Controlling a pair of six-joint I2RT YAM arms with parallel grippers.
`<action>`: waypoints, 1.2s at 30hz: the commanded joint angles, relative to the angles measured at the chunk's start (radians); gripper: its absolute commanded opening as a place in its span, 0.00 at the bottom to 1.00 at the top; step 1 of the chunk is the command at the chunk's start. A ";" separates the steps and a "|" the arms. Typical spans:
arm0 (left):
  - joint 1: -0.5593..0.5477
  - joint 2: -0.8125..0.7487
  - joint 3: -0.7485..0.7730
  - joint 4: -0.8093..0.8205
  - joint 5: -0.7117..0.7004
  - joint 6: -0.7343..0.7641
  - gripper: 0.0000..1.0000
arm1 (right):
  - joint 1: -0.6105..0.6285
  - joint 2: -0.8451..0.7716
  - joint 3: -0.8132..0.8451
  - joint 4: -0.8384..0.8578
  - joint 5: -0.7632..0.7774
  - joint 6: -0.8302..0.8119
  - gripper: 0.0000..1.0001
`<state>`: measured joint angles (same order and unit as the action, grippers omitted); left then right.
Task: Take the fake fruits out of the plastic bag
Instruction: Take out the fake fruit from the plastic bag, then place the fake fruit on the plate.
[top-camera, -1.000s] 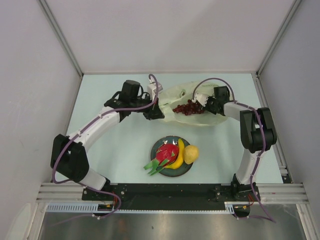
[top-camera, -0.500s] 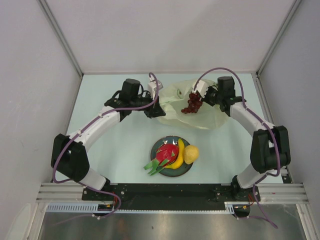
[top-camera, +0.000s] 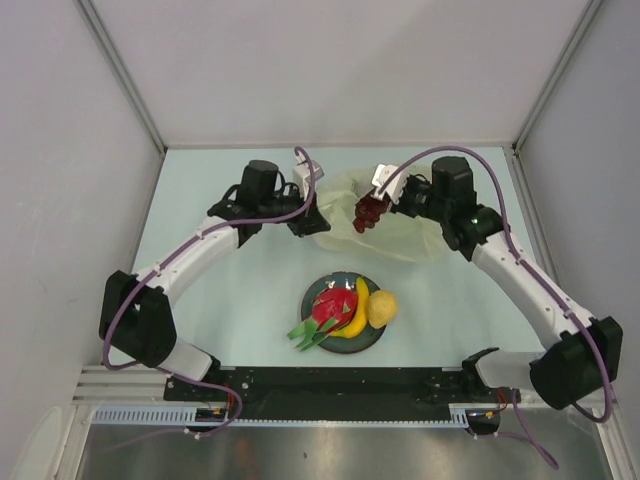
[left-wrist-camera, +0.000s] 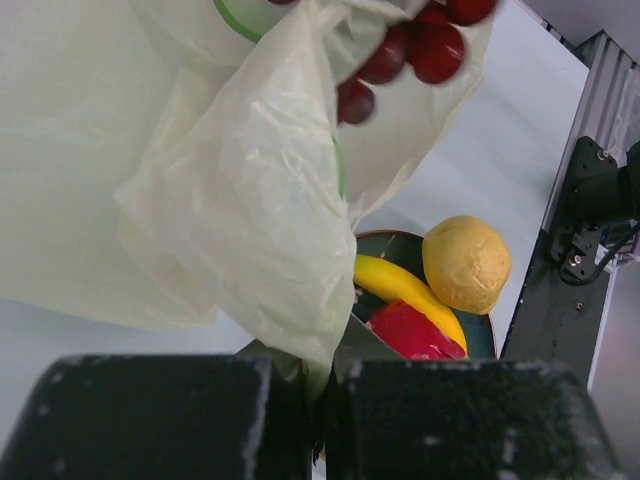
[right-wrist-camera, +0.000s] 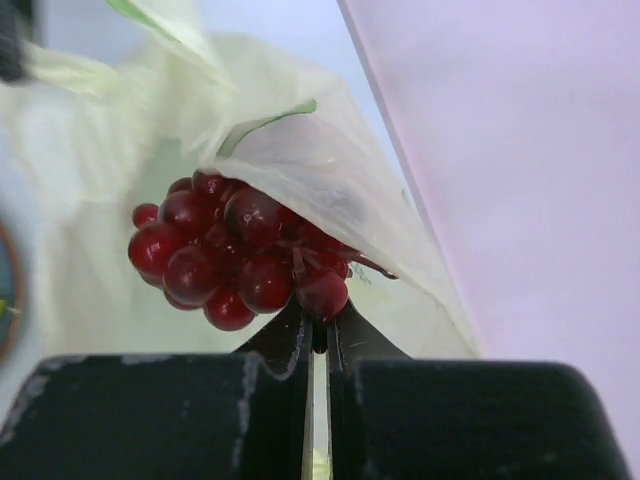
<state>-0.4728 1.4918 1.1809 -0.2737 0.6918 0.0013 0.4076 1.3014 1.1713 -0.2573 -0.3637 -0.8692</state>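
The pale yellow-green plastic bag (top-camera: 400, 228) lies at the back of the table. My left gripper (top-camera: 308, 226) is shut on the bag's left edge (left-wrist-camera: 260, 230) and holds it up. My right gripper (top-camera: 372, 205) is shut on the dark red grape bunch (top-camera: 366, 212), held above the bag's mouth; the bunch also shows in the right wrist view (right-wrist-camera: 235, 255), with bag film draped over it. The banana (top-camera: 358, 310), dragon fruit (top-camera: 333, 308) and lemon (top-camera: 381, 308) lie on the dark plate (top-camera: 318, 287).
White walls with metal posts close in the back and both sides. The black rail (top-camera: 340, 382) with the arm bases runs along the near edge. The plate stands in front of the bag, between the two arms.
My right gripper has lifted the grape bunch out of the bag and carried it up and to the left. The right elbow has moved out to the right and toward the near edge. My left gripper has held still on the bag.
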 joint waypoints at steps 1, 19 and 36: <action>0.003 -0.024 0.013 0.051 -0.008 -0.024 0.00 | 0.080 -0.111 0.037 -0.056 0.051 0.047 0.00; 0.003 0.050 0.075 0.071 0.008 -0.080 0.00 | 0.359 -0.376 0.054 -0.218 0.207 0.114 0.00; 0.005 0.027 0.065 0.051 -0.005 -0.050 0.00 | 0.605 -0.366 0.074 -0.476 0.062 0.236 0.00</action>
<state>-0.4725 1.5448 1.2217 -0.2417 0.6811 -0.0605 0.9558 0.9421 1.2011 -0.6811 -0.2668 -0.6647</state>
